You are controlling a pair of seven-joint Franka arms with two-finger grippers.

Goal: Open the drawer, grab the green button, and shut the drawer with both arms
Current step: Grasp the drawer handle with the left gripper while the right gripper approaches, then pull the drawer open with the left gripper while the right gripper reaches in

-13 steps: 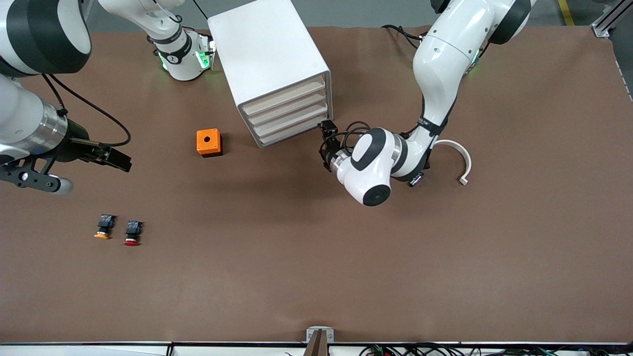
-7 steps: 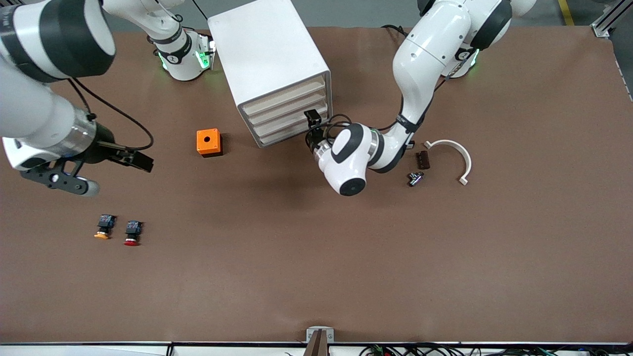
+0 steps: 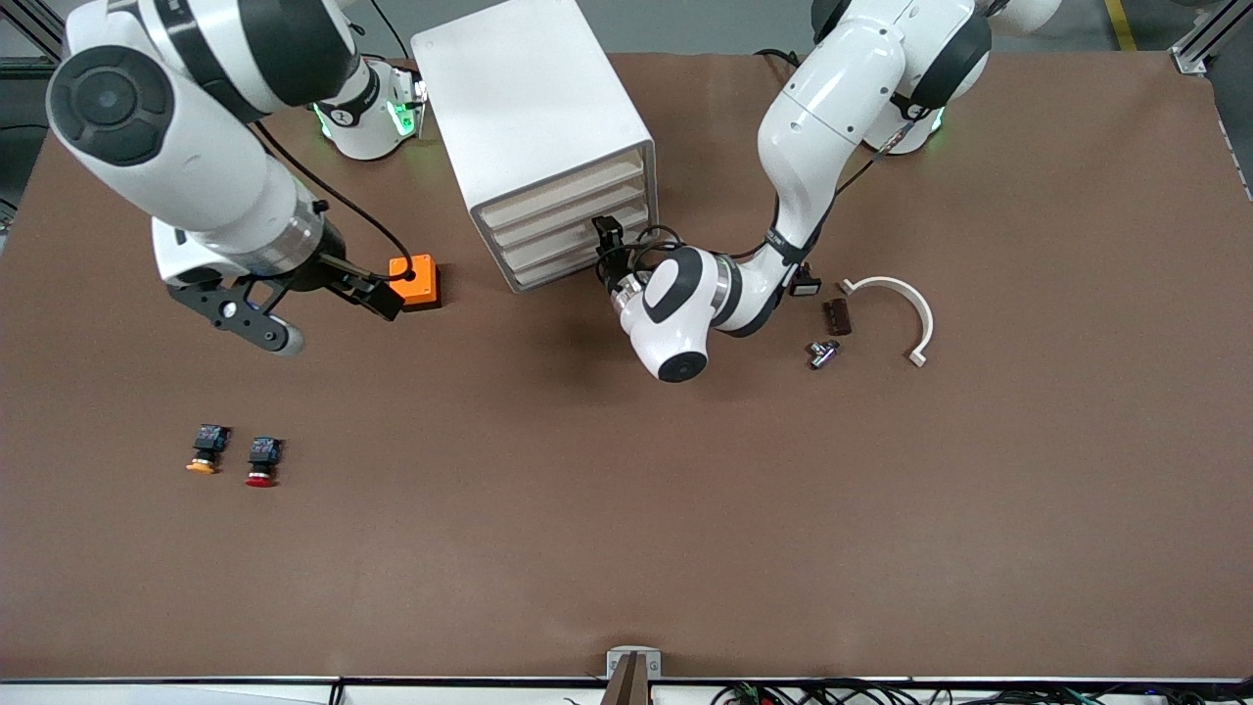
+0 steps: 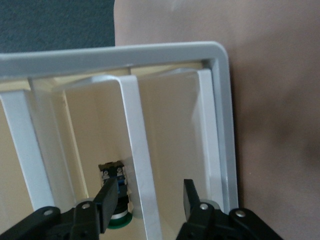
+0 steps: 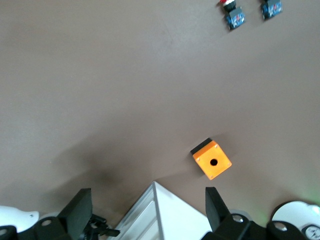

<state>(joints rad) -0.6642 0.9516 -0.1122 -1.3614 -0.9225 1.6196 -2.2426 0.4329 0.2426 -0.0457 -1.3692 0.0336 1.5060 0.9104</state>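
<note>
Button (image 4: 116, 200), green-capped, lies inside the cabinet (image 3: 533, 127), where we see the left gripper (image 4: 150, 197) straddling a drawer (image 3: 578, 235) front, fingers apart, while the right gripper (image 3: 382, 299) hangs spread beside the cabinet.

High front view — close wrist views, cabinet (image 3: 533, 127) probably shared.

One white cabinet (image 3: 533, 127) upper centre, four drawers. Three push buttons: orange-capped (image 3: 204, 450), red-capped (image 3: 261, 461) lower left, green-capped (image 4: 116, 200) in wrist view. One orange box (image 3: 418, 281). One white curved bracket (image 3: 905, 308). Two arms.
</note>
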